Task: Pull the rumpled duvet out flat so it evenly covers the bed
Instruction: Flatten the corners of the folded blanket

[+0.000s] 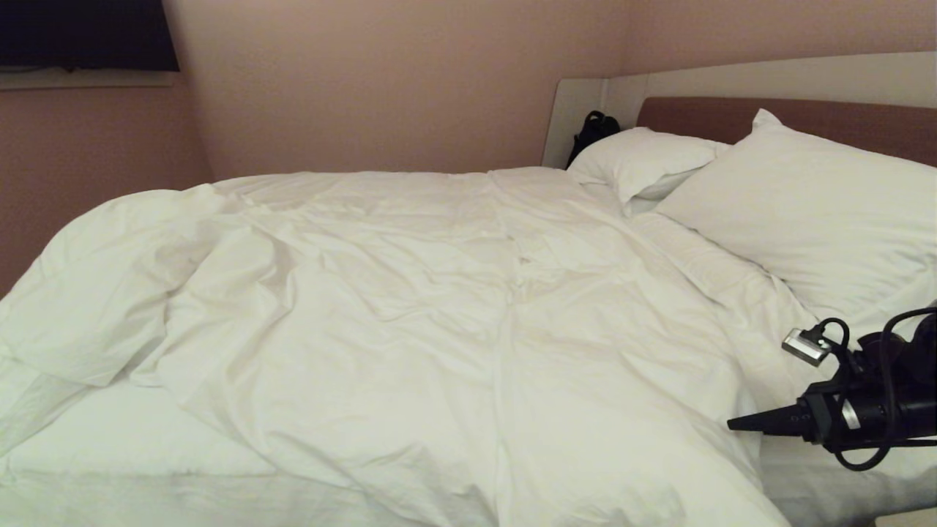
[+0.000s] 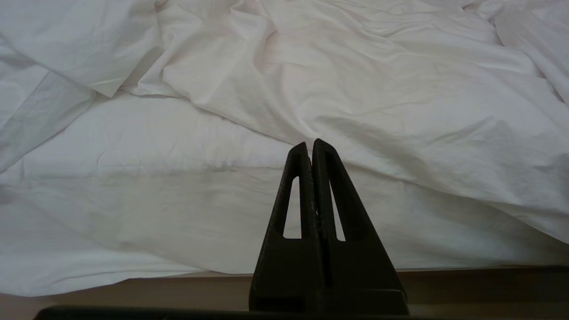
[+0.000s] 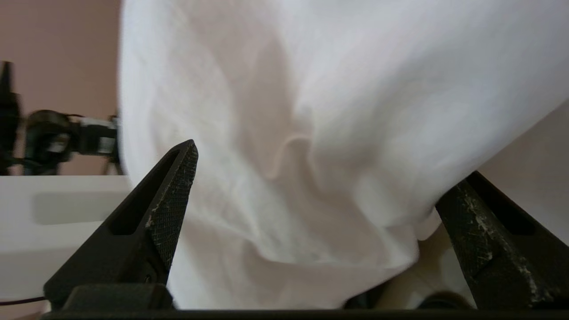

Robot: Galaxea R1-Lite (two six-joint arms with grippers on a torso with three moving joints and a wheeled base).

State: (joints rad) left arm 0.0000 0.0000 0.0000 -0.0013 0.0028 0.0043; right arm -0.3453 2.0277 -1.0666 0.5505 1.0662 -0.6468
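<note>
I see my right gripper [image 3: 320, 178] with jaws spread wide, a bulge of the duvet [image 1: 410, 307] hanging between them, ungripped. My left gripper [image 2: 310, 146] is pinched closed, empty, duvet rumpled on the bed [image 2: 133, 209] just beyond its tips.

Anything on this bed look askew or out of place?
Yes. The duvet lies rumpled and skewed: its near-left corner is folded back, baring the fitted sheet there. Deep creases run across it. The right gripper stands open with white fabric between its fingers.
</note>
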